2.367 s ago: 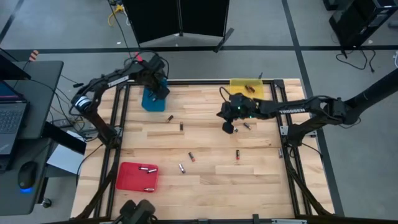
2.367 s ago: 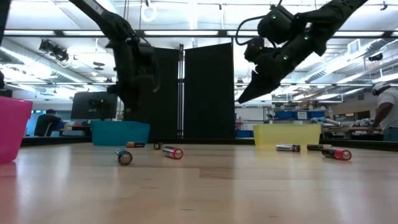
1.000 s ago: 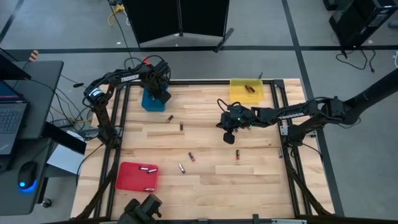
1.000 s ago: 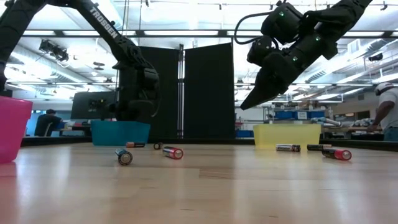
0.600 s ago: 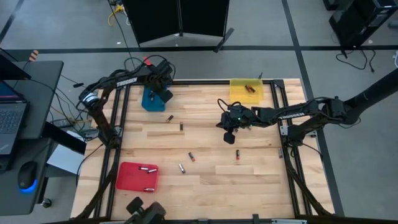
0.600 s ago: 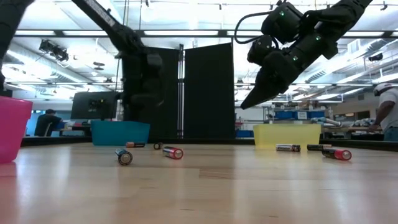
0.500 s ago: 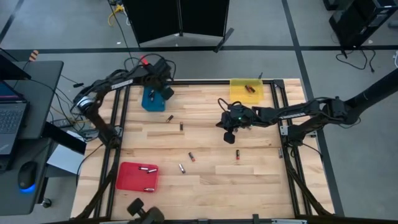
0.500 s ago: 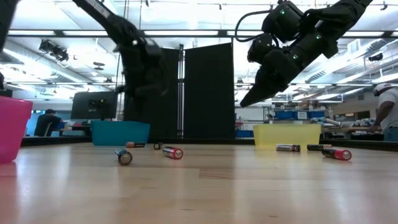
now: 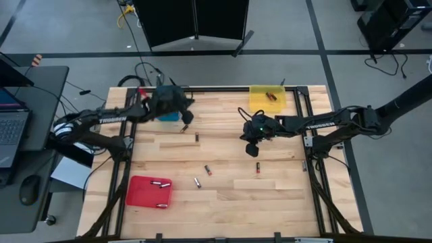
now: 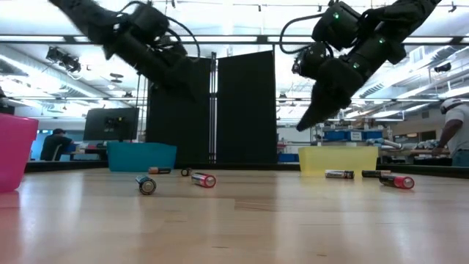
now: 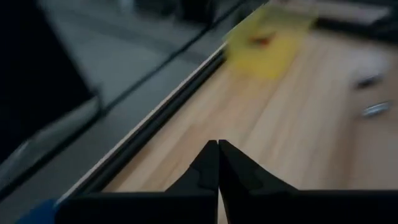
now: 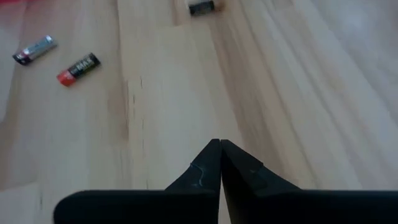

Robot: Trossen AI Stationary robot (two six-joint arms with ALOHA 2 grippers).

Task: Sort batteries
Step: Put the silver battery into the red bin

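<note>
Your wooden tabletop point(image 9: 223, 202) fills the high view, with three trays on it. The red tray point(image 9: 148, 192) sits at the near left corner and holds three batteries point(image 9: 161, 183). The yellow tray point(image 9: 268, 97) sits at the far right edge with two copper-ended cells point(image 9: 271, 96) inside. The blue tray point(image 9: 169, 116) stands at the far left, mostly covered by your left arm.

Your left arm reaches in from the left edge, and the left end effector point(image 9: 186, 116) is in the air just beside the blue tray; its wrist view shows the two fingers pressed together with nothing between them. Your right arm stretches in from the right, and the right end effector point(image 9: 250, 149) is raised over the middle-right boards; its fingers are also closed tip to tip and empty, as its wrist view shows.

The loose batteries lie scattered on the boards: one point(image 9: 183, 127) and another point(image 9: 196, 138) near the left end effector, a pair point(image 9: 208, 170) and point(image 9: 198, 182) near the middle, and one point(image 9: 257, 167) on the boards close to the right end effector. In the right wrist view you see a silvery cell point(image 12: 35, 49) beside a black, red-tipped one point(image 12: 78, 68).
</note>
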